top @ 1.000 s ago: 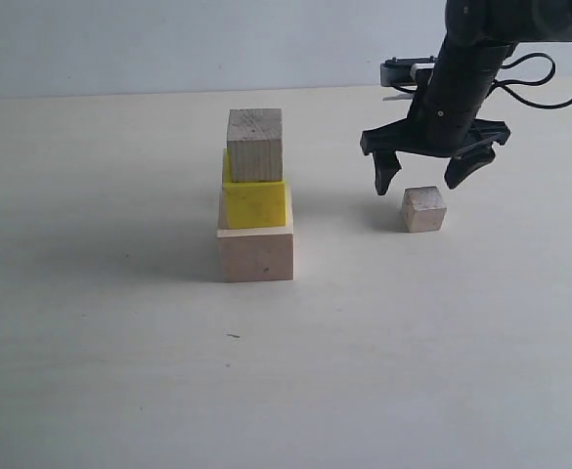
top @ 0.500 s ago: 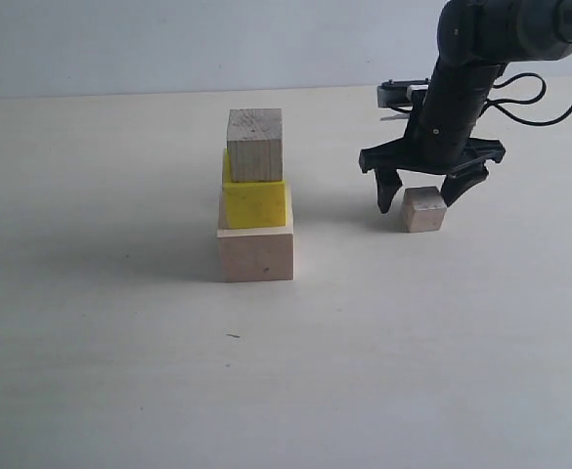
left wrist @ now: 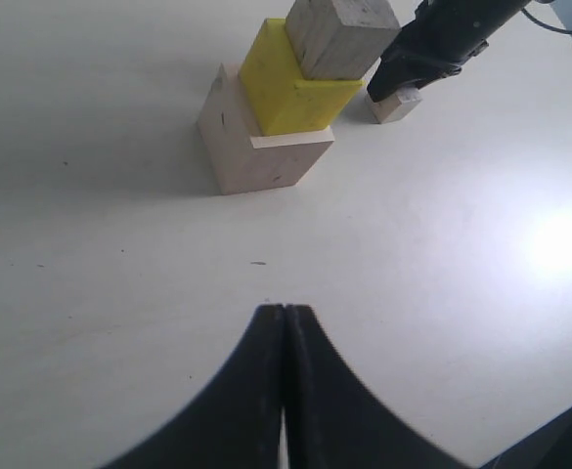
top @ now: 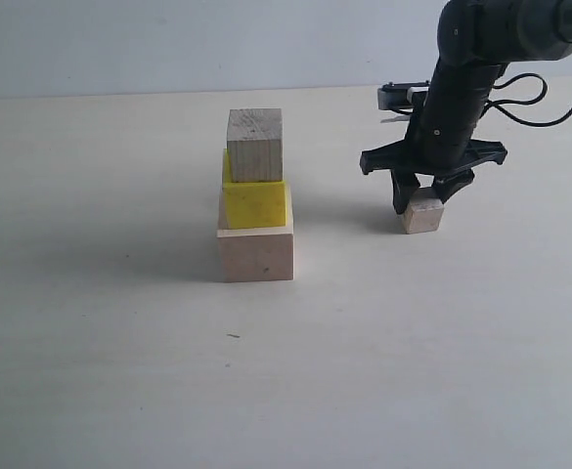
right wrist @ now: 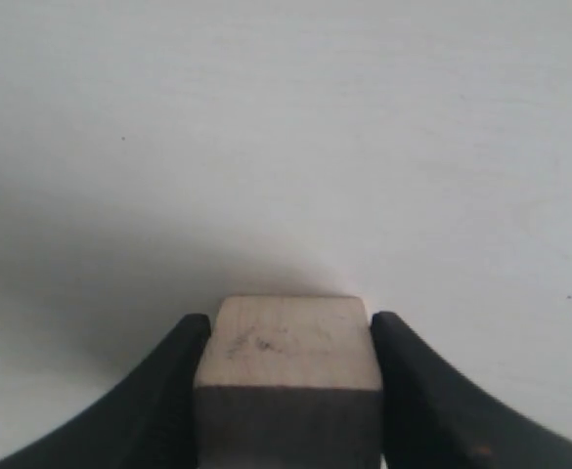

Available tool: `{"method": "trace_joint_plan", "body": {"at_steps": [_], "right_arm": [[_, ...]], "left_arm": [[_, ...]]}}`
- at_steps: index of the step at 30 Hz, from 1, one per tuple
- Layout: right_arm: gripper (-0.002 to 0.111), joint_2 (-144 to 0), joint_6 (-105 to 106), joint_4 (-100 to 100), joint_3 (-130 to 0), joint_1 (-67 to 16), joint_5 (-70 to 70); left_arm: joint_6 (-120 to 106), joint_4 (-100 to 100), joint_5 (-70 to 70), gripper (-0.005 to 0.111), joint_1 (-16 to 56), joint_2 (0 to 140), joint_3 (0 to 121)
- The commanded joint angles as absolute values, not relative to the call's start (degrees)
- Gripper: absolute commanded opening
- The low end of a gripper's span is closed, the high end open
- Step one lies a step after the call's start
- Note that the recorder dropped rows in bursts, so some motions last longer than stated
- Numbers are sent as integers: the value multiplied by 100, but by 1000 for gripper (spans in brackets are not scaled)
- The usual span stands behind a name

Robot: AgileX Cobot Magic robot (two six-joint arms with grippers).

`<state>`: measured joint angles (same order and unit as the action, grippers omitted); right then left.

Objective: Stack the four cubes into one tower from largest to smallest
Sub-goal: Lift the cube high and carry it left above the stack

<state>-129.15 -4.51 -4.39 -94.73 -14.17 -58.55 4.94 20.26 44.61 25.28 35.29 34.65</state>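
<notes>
We note a three-cube tower (top: 255, 200) and one cube apart from it, gripped.
Nearest, the left gripper (left wrist: 284, 313) hangs over the pale tabletop (top: 119, 371), fingers pressed together on nothing. Beyond stands the large pale wooden cube (top: 256, 252), bearing the medium bright yellow cube (top: 255, 203), topped by a small greyish-grained wooden cube (top: 254, 145). Farther right, the second small pale wooden cube (top: 424, 217) rests on the tabletop, pinched by the right gripper (top: 420, 202).

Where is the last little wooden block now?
In the exterior view, the small wooden cube is on the right, between the fingers of the right end effector, right of the stack.
</notes>
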Motion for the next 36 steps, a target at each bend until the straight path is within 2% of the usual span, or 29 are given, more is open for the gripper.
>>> {"method": "trace_joint_plan", "body": {"at_steps": [1,11,15,21,25,29,36], "right_arm": [[2,-12883,-357,-393,-9504,-1399,-5945],[0,-12031,1134,-538,-9504,-1114,-5835],[0,-11521,2345,-2121,-9157,-571,-5387],[0,-10686,5256,-4578,-7589,142,-4246],[0,-10290,8477,-7021,-6678,433,-4863],[0,-10201,10790,-7193,-6396,463,-5270],[0,-10213,10899,-8812,-6396,463,-5528]], "left_arm": [[467,2074,4408,0,2508,3512,3461],[467,2074,4418,0,2508,3512,3461],[467,2037,4418,0,2508,3512,3461],[467,2026,4404,0,2508,3512,3461],[467,1986,4240,0,2508,3512,3461],[327,1947,3981,0,2508,3512,3461],[145,1868,3940,0,2508,3512,3461]]}}
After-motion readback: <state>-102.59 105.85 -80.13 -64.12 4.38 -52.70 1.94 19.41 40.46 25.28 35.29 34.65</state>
